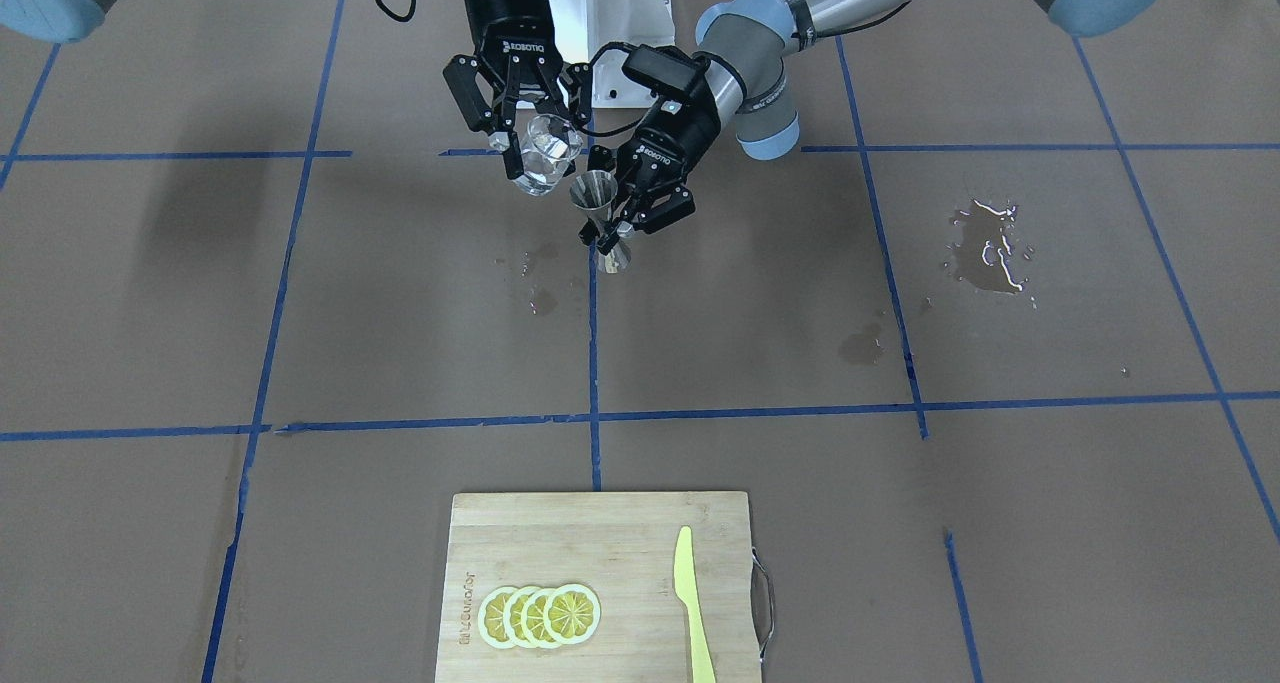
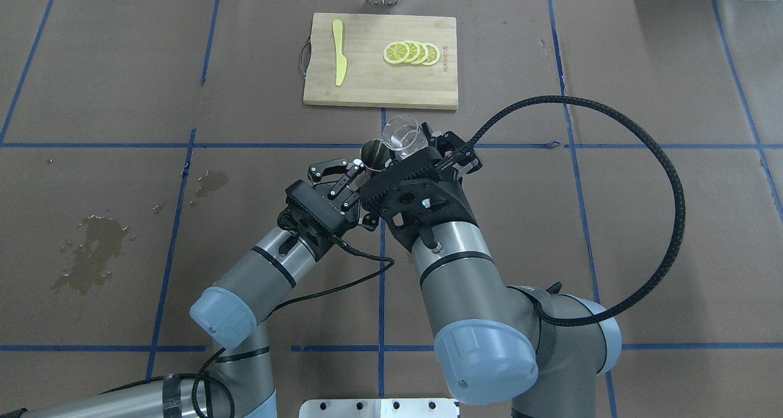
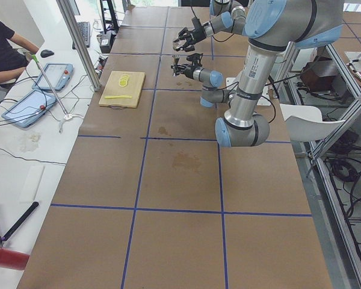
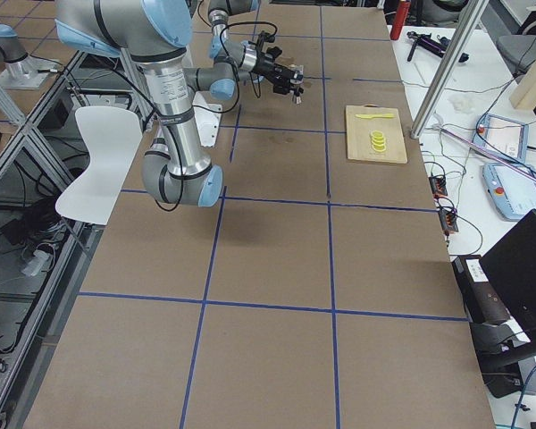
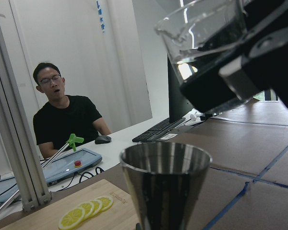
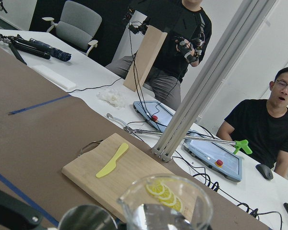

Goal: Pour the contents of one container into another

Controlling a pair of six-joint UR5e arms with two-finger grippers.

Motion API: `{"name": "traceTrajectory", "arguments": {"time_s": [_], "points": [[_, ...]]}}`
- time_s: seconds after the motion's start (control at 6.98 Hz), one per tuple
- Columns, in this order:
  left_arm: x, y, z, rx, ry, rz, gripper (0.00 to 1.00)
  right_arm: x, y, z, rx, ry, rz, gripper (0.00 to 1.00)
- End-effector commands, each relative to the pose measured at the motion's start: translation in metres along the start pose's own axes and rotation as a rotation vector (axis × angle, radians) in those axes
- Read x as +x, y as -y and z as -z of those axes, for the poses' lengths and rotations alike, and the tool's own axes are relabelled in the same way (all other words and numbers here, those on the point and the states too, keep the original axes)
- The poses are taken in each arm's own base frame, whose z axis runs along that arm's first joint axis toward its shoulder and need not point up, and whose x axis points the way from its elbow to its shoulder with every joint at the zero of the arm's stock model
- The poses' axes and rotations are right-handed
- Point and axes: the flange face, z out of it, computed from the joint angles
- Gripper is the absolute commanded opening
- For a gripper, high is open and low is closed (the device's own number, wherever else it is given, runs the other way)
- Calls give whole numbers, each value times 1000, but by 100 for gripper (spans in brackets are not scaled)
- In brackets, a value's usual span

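Brown table (image 1: 300, 313) with cutting board (image 1: 585, 538), puddle (image 1: 985, 258)

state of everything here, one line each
shiny steel hourglass-shaped jigger: upright, gripped at its waist
small clear glass beaker-like cup: aloft, tilted toward the jigger
right pincer: shut on the cup
left pincer: shut on the jigger
clear puddle: spilled on the brown table
yellow lemon slices: fanned on the wooden cutting board
yellow plastic knife: lying flat on that board

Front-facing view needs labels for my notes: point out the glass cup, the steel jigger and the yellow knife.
glass cup (image 1: 545, 158): front-facing view, its clear side wall.
steel jigger (image 1: 594, 193): front-facing view, its upper cone.
yellow knife (image 1: 686, 575): front-facing view, its blade.
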Motion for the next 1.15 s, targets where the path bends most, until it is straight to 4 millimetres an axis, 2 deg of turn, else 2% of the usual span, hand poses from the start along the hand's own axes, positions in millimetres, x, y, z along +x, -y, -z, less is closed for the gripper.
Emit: {"name": "traceTrajectory", "arguments": {"time_s": [0.0, 1.0], "points": [[1, 0, -1, 0, 0, 0, 0, -3, 6, -2, -23, -13, 93, 0], [1, -1, 0, -2, -1, 1, 0, 1, 12, -10, -63, -47, 364, 0]]}}
